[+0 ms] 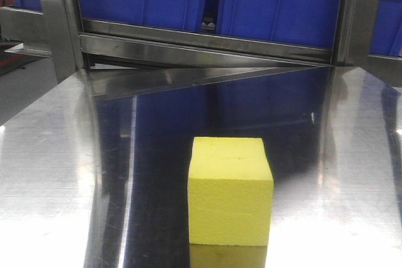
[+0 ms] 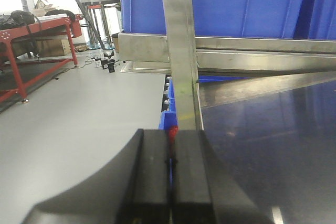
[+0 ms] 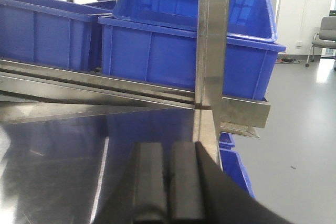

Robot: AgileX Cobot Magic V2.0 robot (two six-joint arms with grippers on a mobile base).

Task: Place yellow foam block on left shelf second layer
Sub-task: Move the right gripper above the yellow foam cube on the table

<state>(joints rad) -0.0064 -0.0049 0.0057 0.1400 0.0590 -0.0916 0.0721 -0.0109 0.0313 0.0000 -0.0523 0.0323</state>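
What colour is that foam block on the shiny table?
The foam block is pale lemon yellow; the front view shows it best.

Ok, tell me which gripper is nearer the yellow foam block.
Cannot tell: left gripper at the table's left edge, right gripper at its right edge, yellow foam block somewhere between, outside both wrist views.
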